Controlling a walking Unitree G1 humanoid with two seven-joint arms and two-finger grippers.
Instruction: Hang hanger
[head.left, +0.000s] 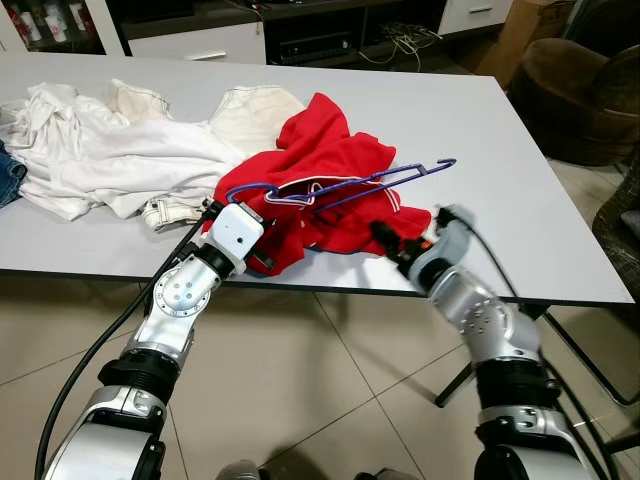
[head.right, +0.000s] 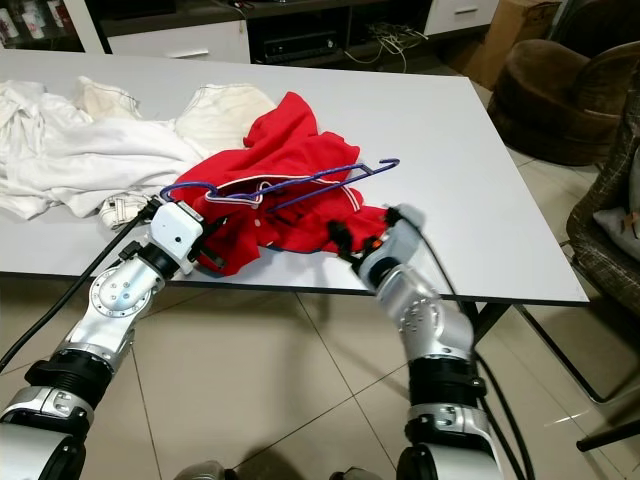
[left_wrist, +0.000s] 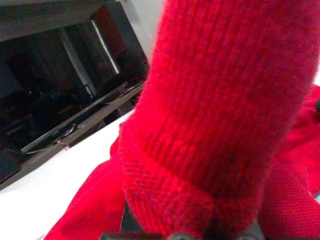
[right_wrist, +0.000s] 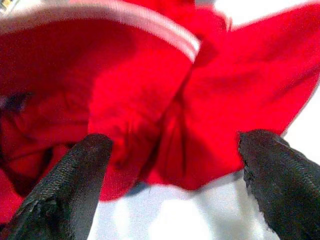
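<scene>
At the table (head.left: 520, 160) near edge, purple hanger (head.left: 345, 186) lies atop red sweater (head.left: 330, 160). Left gripper (head.left: 262, 246) clenched on sweater; right gripper (right_wrist: 172, 150) spread wide. Risk: sweater tugged, hanger slides off.

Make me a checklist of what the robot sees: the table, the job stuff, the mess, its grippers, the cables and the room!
Surface: grey table, robot at its near edge.
Job's things: blue hanger on the red top.
Clutter: white clothes heaped left of the top.
Grippers: left gripper shut on the top; right gripper open, at the top's near edge.
Cables: black cable along the left arm; wires by the cabinet.
Surroundings: brown chair, tiled floor.
</scene>
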